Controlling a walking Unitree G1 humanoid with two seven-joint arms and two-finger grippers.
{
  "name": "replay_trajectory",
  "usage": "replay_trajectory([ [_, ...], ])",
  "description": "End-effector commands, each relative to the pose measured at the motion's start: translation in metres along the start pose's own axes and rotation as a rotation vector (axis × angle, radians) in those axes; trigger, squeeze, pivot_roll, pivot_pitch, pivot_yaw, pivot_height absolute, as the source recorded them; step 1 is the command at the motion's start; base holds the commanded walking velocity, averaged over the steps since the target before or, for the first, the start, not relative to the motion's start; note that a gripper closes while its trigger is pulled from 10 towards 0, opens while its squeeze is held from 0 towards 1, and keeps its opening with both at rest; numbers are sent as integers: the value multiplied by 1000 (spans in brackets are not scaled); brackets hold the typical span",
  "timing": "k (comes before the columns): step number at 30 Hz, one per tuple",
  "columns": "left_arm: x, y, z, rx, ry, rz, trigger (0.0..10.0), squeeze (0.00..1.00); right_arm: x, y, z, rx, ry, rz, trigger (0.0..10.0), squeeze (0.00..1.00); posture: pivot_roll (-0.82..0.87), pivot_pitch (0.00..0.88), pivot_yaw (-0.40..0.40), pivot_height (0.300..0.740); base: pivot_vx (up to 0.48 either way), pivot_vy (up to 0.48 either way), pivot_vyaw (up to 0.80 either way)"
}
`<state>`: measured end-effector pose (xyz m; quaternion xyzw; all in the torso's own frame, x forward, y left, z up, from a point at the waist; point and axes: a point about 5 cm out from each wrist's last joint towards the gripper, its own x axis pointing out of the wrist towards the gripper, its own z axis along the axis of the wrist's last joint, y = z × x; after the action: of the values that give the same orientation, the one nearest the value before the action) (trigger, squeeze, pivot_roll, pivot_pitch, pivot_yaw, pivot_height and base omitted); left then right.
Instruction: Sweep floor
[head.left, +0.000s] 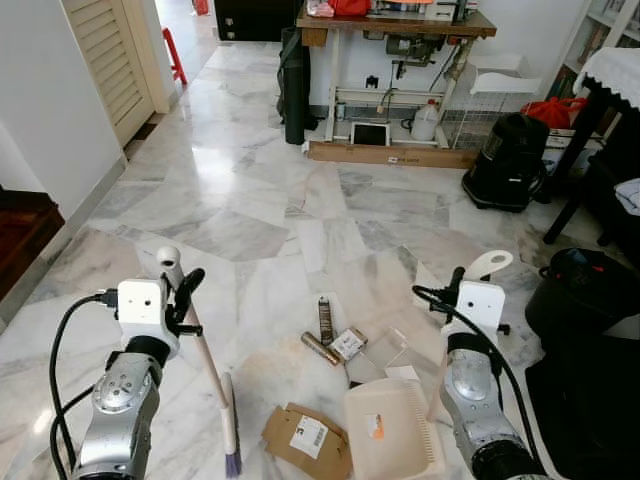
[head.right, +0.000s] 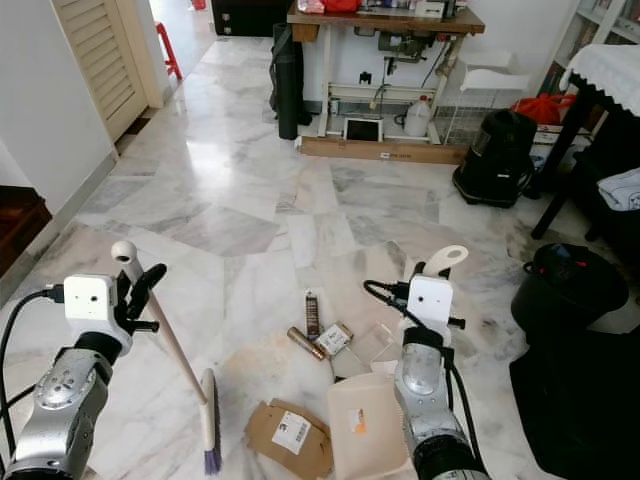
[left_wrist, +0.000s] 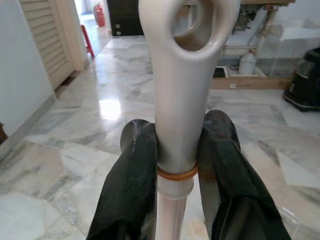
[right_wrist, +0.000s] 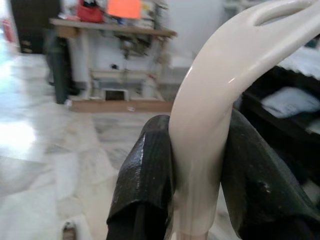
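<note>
The left gripper (head.left: 188, 290) was clamped tight on the broom (head.left: 213, 375), both black fingers (left_wrist: 135, 185) pressed vs. the cream handle just below its hanging loop, no gap to see in the left wrist view; the stick ran down and inward to the bristle head (head.left: 231, 425), which rested on the marble floor (head.left: 250, 190) just left of the litter; the right gripper (head.left: 455, 285) was likewise closed round the dustpan handle (right_wrist: 215, 115), with the dustpan (head.left: 392, 428) itself flat on the floor below it, mouth toward the mess; the litter lay between the two tools: a flattened cardboard piece (head.left: 306, 440) touching the pan's left edge, a small labelled box (head.left: 348, 343), a brown cylinder (head.left: 320, 348) beside it, a dark stick-like wrapper (head.left: 325, 320) just above, and clear plastic bits (head.left: 388, 348) near the pan's far edge; judged as the gather-and-load step, approx. midway; to do it well, prob. keep the pan lip pressed flat so light bits don't slide under, and draw the bristles in short low strokes from the far left side toward the pan; the cylinder would likely roll, so push it along its length or trap it vs. the box; the cardboard looked too wide and might ride up over the rim instead of going in; the clear plastic could skate on polished marble, so slow strokes, no flicks.
</note>
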<state>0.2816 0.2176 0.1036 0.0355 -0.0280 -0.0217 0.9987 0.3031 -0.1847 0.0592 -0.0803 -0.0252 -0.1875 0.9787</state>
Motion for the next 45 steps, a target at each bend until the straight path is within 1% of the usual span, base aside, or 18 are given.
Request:
replay_trajectory([
  [1,0,0,5,27,-25,-17,10000,0,3,-9,-1,1,3,-59,10000,0,161,62,0,740,0,0,0],
  [2,-1,1,4,29,-13,-25,10000,0,3,-12,-2,-2,7,-82,10000,0,162,76,7,740,0,0,0],
  [6,-3,2,3,23,1,-37,10000,0,1,-15,-5,-12,10,-99,10000,0,167,88,15,740,0,0,0],
  [9,-4,4,3,-16,14,-39,10000,0,-3,-18,-11,-10,35,-116,10000,0,174,108,27,740,0,0,0],
  [13,-4,5,3,-33,27,-54,10000,0,-8,-19,-17,-22,45,-124,10000,0,181,127,41,740,0,0,0],
  [16,-9,8,3,-32,40,-73,10000,0,-14,-19,-21,-29,48,-128,10000,0,181,138,49,740,0,0,0],
  [19,-9,12,4,-30,43,-72,10000,0,-16,-19,-21,-30,43,-128,10000,0,184,141,50,740,0,0,0],
  [20,-10,15,6,-22,39,-62,10000,0,-18,-20,-23,-31,48,-130,10000,0,188,152,54,740,0,0,0],
  [24,-9,17,8,-2,32,-69,10000,0,-19,-20,-25,-32,51,-131,10000,0,195,162,57,740,0,0,0],
  [28,-8,22,16,20,0,-56,10000,0,-20,-21,-24,-34,37,-145,10000,0,196,164,60,740,0,0,0],
  [33,-6,28,22,51,-19,-38,10000,0,-18,-27,-22,-43,16,-176,10000,0,208,169,68,740,0,0,0],
  [35,-7,29,23,55,-21,-36,10000,0,-17,-32,-18,-30,-4,-205,10000,0,203,169,67,740,0,0,0],
  [36,-7,29,23,55,-21,-36,10000,0,-17,-32,-18,-30,-4,-205,10000,0,203,169,67,740,0,0,0],
  [38,-6,28,23,53,-22,-34,10000,0,-14,-36,-13,-14,-39,-223,10000,0,193,168,66,740,0,0,0],
  [42,-6,27,22,47,-23,-33,10000,0,-13,-38,-10,-4,-56,-229,10000,0,190,167,65,740,0,0,0],
  [44,-4,18,20,29,-27,-45,10000,0,-8,-42,-1,14,-99,-251,10000,0,182,162,63,740,0,0,0],
  [45,-4,18,20,29,-27,-45,10000,0,-8,-42,-1,14,-99,-251,10000,0,182,162,63,740,0,0,0],
])
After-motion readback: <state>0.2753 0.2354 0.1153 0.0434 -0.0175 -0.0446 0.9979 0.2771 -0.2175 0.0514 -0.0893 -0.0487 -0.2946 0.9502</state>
